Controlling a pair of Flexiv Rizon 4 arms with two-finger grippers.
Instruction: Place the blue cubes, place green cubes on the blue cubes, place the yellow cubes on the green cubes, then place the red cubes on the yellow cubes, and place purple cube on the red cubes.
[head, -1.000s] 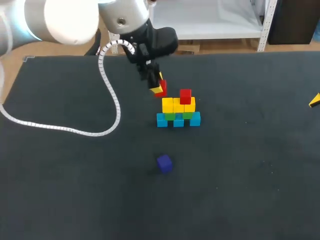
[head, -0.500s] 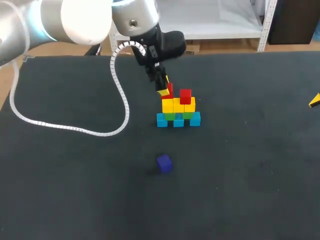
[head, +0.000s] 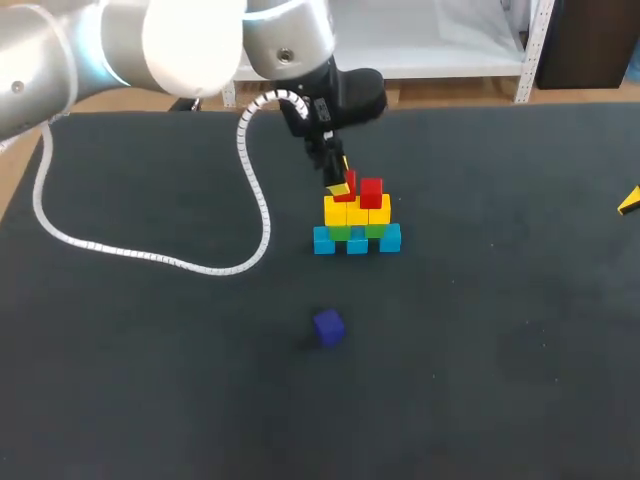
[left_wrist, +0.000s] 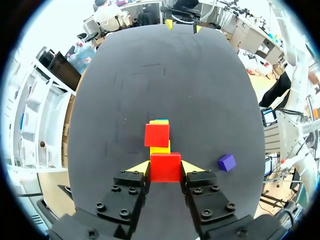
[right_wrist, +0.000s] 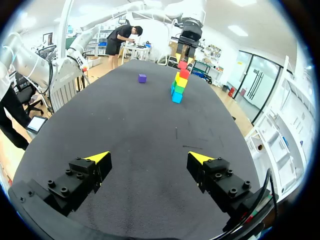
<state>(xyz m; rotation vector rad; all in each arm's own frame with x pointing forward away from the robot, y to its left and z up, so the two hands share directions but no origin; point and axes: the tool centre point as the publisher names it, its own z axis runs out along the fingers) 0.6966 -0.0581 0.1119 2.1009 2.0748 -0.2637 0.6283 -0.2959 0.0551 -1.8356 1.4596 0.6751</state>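
While the left arm reaches in from the far left corner, its claw (left_wrist: 165, 167) is clamped on a red cube (left_wrist: 165, 172), one yellow tip on each side. Over the last second the claw has carried this cube rightward and down, from beside the stack (head: 356, 225) to just over the left end of the yellow row (head: 356, 211). It now sits close beside the red cube already placed (head: 371, 190). Whether the held cube rests on the yellow yet is hard to tell from either view. This looks like the last red placement, which would leave only the purple cube (head: 328, 326) to go on top.

The stack stands near the middle of the desk (head: 500, 350), blue at the bottom, then green, then yellow. It is well apart from every desk edge. The purple cube lies alone toward the near side, with bare desk around it. The left arm's cable (head: 150, 258) loops across the desk to the left of the stack. The right claw (right_wrist: 149, 159) hangs wide and empty over the right edge, well clear.
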